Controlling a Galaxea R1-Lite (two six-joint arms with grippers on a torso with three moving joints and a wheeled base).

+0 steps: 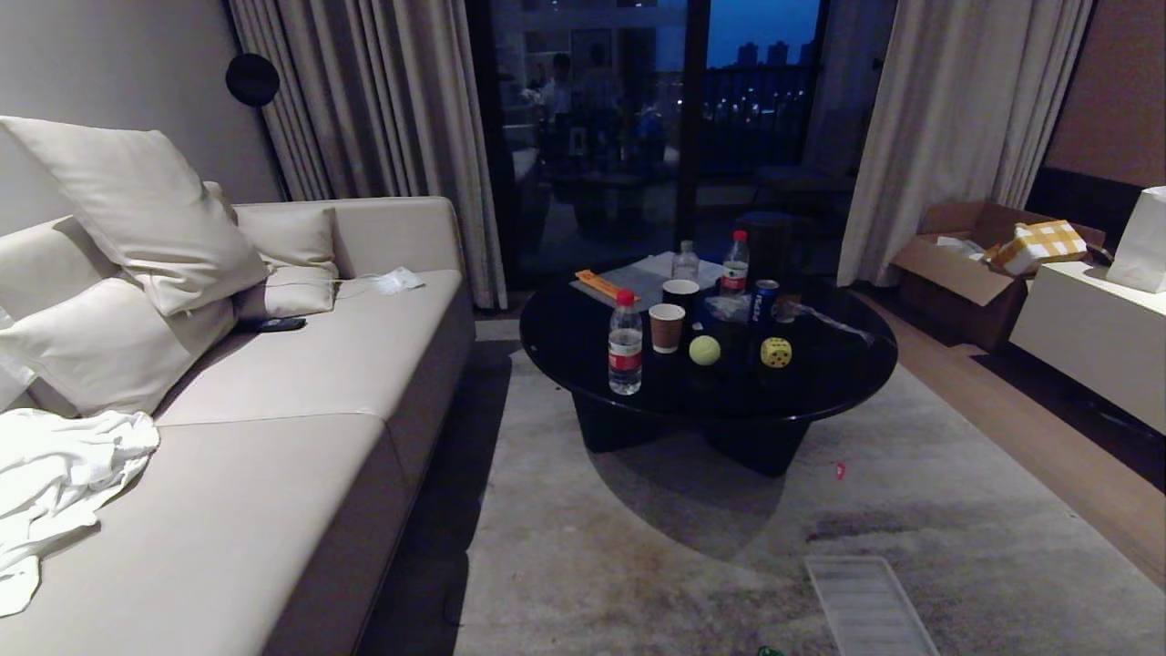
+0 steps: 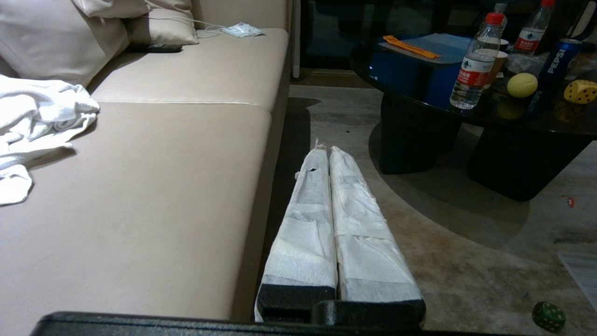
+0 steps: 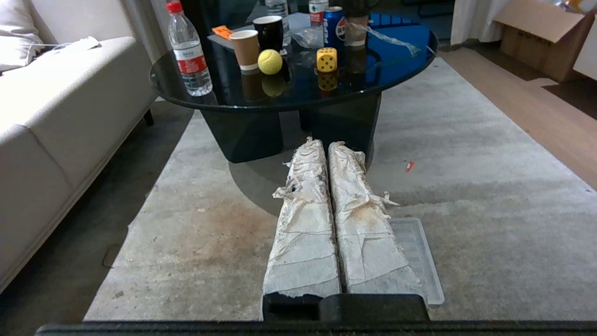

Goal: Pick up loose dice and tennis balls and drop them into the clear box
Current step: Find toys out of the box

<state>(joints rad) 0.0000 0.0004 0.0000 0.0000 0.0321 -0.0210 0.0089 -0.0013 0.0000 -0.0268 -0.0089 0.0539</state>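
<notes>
A fuzzy yellow-green tennis ball [image 1: 704, 350] [image 2: 522, 85] [image 3: 270, 61] and a yellow die [image 1: 776, 353] [image 2: 579, 91] [image 3: 327, 59] sit side by side on the round black coffee table [image 1: 820, 383]. On the rug near me lies a dark green die [image 2: 549, 316]. The clear box is on the rug. My left gripper [image 2: 325, 148] hangs low beside the sofa front, shut and empty. My right gripper [image 3: 324, 142] hovers over the rug short of the table, also shut and empty. Neither arm shows in the head view.
Water bottles [image 1: 625, 343], paper cups [image 1: 666, 327] and a Pepsi can [image 1: 765, 299] crowd the table around the ball and die. A flat ribbed translucent box [image 1: 865, 606] [image 3: 415, 252] lies on the rug. The beige sofa [image 1: 273, 410] runs along the left, a cardboard box [image 1: 966, 264] at right.
</notes>
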